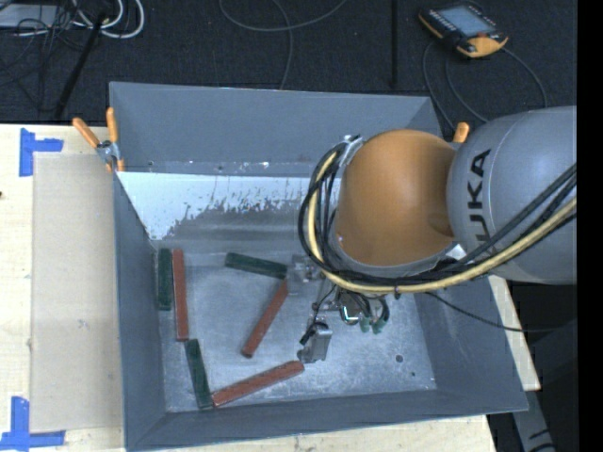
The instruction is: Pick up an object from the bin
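Gripper (317, 340) sits low over the bin floor, right of centre, tucked under the arm's orange cover (391, 196); can't tell whether it's open or closed. Closest thing is the front red-brown stick (259, 382) lying along the front wall, right end just beside the gripper tip, with a diagonal red-brown stick (266, 320) just to the left and a dark green stick (256, 265) behind that. Well apart by the bin (137, 281) left wall: a short green stick (164, 278) and a thin red-brown stick (179, 295) side by side, plus a corner green stick (198, 373) front-left.
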Controlling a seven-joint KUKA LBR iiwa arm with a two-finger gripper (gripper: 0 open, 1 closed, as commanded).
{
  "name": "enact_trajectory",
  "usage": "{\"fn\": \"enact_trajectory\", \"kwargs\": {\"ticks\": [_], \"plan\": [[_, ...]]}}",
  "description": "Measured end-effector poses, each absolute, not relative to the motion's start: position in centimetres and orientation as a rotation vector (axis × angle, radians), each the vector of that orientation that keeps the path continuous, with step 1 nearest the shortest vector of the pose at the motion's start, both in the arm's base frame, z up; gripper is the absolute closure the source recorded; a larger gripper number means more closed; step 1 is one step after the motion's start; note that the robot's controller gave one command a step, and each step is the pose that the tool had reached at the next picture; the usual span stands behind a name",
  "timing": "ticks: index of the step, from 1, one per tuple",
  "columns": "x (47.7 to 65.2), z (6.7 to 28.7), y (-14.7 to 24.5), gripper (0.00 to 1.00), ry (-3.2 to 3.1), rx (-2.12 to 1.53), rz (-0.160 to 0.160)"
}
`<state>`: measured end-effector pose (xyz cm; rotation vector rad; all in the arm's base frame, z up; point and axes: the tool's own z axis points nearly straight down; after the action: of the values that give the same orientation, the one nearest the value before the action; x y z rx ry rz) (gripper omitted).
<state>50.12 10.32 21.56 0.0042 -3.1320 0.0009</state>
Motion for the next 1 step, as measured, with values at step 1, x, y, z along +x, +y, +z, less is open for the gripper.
{"fn": "enact_trajectory", "kwargs": {"ticks": [1], "plan": [[50.29, 21.94, 10.27, 0.0, -3.14, 0.0, 0.0]]}}
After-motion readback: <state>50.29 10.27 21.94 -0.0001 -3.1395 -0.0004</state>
